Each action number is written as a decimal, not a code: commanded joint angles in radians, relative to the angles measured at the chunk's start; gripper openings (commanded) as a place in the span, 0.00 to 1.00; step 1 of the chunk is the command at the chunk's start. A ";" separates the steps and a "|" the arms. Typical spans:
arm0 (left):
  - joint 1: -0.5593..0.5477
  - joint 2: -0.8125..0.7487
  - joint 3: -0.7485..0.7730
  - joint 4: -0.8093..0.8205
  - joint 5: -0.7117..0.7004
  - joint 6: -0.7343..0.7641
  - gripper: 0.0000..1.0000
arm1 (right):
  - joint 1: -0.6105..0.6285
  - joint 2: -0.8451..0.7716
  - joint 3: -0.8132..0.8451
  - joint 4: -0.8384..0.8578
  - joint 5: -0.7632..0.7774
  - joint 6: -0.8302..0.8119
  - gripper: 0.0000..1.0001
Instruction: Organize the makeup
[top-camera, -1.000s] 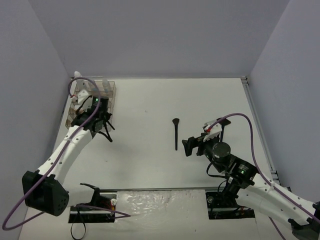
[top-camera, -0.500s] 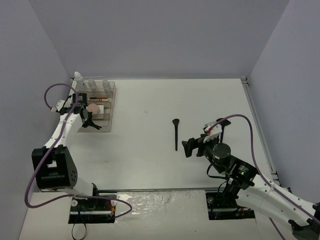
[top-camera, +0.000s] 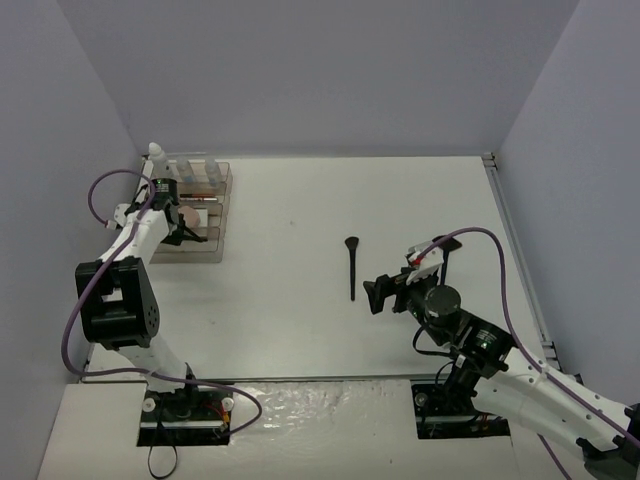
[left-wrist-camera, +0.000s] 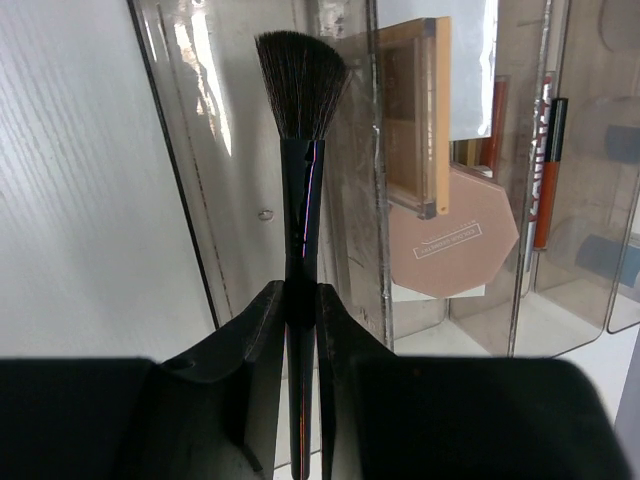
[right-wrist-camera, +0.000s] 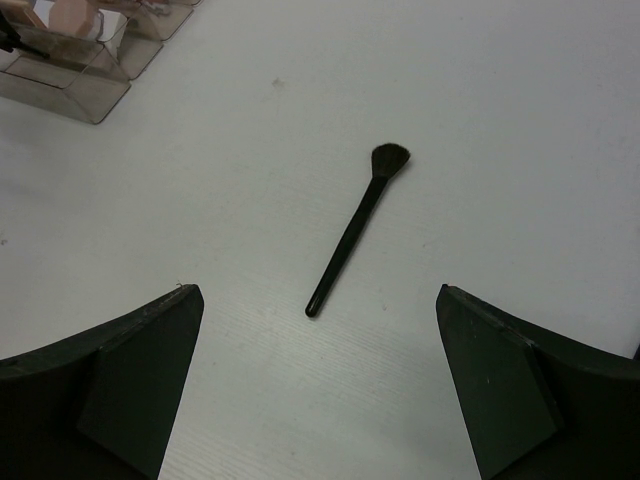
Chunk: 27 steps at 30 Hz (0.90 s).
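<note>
My left gripper is shut on the handle of a black makeup brush. It holds the brush bristles-forward over the front left part of the clear smoky organizer. In the left wrist view a tan square compact, a pink compact and a thin red lip tube sit in the organizer's compartments. A second black brush lies on the table, and it also shows in the right wrist view. My right gripper is open and empty, just short of that brush's handle end.
Small clear bottles stand in the organizer's back row, and a white bottle stands at its far left corner. Grey walls close in the table on the left, back and right. A metal rail runs along the right edge.
</note>
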 joint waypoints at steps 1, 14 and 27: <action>0.012 -0.025 0.013 0.030 -0.031 -0.093 0.00 | -0.004 0.022 0.006 0.075 0.021 0.006 1.00; 0.022 -0.005 -0.015 0.063 -0.006 -0.107 0.43 | -0.004 0.042 0.010 0.073 0.024 0.004 1.00; 0.022 -0.243 -0.076 0.212 0.099 0.315 0.70 | -0.071 0.335 0.107 0.015 0.132 0.206 1.00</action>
